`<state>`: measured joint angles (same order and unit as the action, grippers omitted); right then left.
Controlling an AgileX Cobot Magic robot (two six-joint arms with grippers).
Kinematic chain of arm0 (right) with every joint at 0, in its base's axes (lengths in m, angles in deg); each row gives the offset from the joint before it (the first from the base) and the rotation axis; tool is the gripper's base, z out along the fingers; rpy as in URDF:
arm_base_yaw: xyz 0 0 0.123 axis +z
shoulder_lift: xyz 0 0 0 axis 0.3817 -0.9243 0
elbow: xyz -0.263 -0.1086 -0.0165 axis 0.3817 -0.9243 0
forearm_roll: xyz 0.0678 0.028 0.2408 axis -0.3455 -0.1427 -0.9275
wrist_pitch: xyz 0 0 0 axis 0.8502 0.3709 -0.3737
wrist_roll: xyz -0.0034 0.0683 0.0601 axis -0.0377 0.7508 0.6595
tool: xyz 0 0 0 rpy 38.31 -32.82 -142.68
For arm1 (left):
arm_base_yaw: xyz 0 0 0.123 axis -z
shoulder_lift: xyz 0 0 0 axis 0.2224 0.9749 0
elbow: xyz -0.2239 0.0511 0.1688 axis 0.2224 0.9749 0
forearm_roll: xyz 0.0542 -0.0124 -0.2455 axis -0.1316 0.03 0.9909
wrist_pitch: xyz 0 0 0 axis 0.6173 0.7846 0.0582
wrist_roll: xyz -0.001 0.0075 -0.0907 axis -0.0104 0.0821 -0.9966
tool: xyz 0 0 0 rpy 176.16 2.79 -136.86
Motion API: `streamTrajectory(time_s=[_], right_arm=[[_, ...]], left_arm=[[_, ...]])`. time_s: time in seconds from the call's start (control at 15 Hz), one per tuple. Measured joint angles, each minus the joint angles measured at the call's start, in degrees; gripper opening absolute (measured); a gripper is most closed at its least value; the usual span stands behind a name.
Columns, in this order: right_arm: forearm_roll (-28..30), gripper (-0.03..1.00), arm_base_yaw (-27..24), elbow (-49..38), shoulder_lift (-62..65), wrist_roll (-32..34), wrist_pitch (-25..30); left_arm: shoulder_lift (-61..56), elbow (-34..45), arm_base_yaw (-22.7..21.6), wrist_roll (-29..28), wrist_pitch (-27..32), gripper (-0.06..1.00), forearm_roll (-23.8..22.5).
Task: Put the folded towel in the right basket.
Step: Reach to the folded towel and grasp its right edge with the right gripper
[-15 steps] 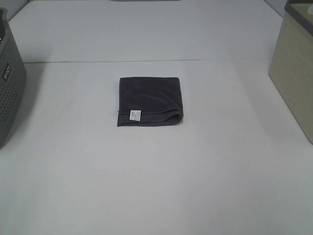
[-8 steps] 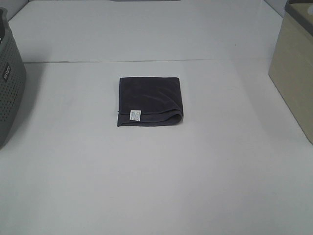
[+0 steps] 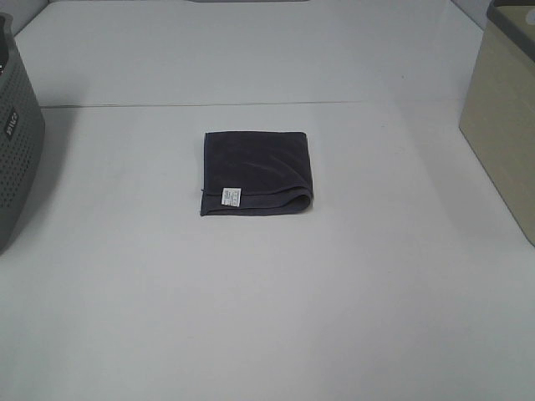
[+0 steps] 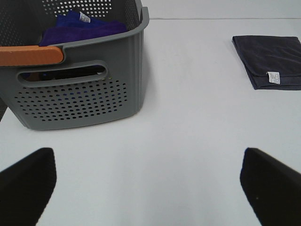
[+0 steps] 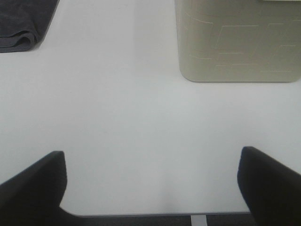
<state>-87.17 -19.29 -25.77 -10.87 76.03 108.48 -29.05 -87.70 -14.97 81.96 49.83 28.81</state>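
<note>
Left claw (image 4: pixel 148 188) fingers spread wide; right claw (image 5: pixel 150 188) fingers spread wide; both holding nothing

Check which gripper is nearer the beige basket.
Right. The right gripper has the beige basket ahead of it; the left gripper sits before the grey basket at the opposite side of the table, with the beige one outside its view.

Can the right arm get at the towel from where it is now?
Probably yes: bare table lies between the open right gripper and the folded towel, and the beige basket stands off to the side.
</note>
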Motion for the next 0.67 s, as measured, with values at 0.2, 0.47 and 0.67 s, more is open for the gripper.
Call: streamTrajectory(time_s=[0.2, 0.47, 0.67], right_arm=[[0.0, 0.94, 0.0, 0.0, 0.0, -0.17, 0.0], [0.0, 0.94, 0.0, 0.0, 0.0, -0.4, 0.0], [-0.69, 0.94, 0.0, 0.0, 0.0, -1.43, 0.0]], left_arm=[[0.0, 0.0, 0.0, 0.0, 0.0, 0.99, 0.0], [0.0, 0.0, 0.0, 0.0, 0.0, 0.99, 0.0], [0.0, 0.0, 0.0, 0.0, 0.0, 0.99, 0.0]])
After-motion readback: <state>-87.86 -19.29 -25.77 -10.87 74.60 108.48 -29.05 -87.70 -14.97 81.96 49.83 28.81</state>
